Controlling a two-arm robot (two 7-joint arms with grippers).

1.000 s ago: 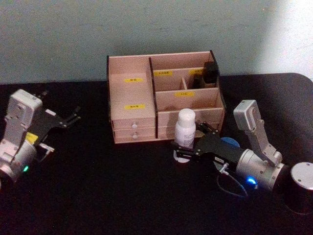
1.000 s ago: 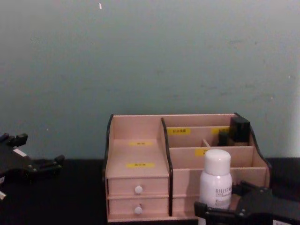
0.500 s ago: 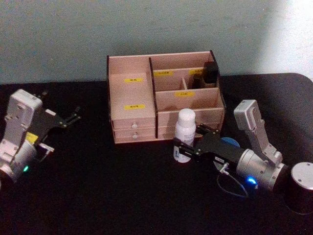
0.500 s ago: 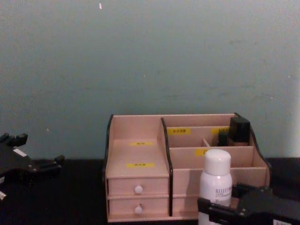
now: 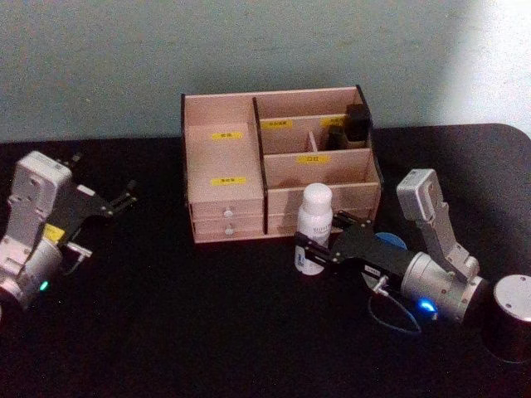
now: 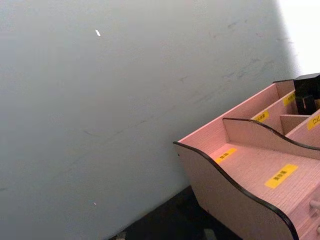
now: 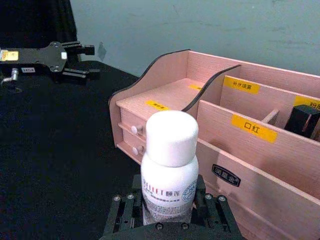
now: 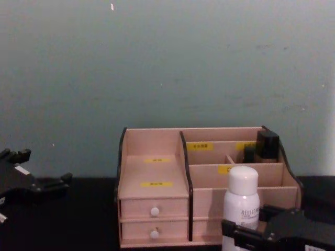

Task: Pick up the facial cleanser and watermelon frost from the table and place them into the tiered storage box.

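The facial cleanser [image 5: 315, 217] is held upright around its middle by the right pincer [image 5: 312, 253], which is closed on it, just in front of the tiered storage box [image 5: 220, 157]. The watermelon frost [image 5: 387, 241] is seen on the black worktop [image 5: 207, 315], partly hidden behind that arm. The left pincer [image 5: 123, 197] is parked well apart from the box, its fingers fully open.
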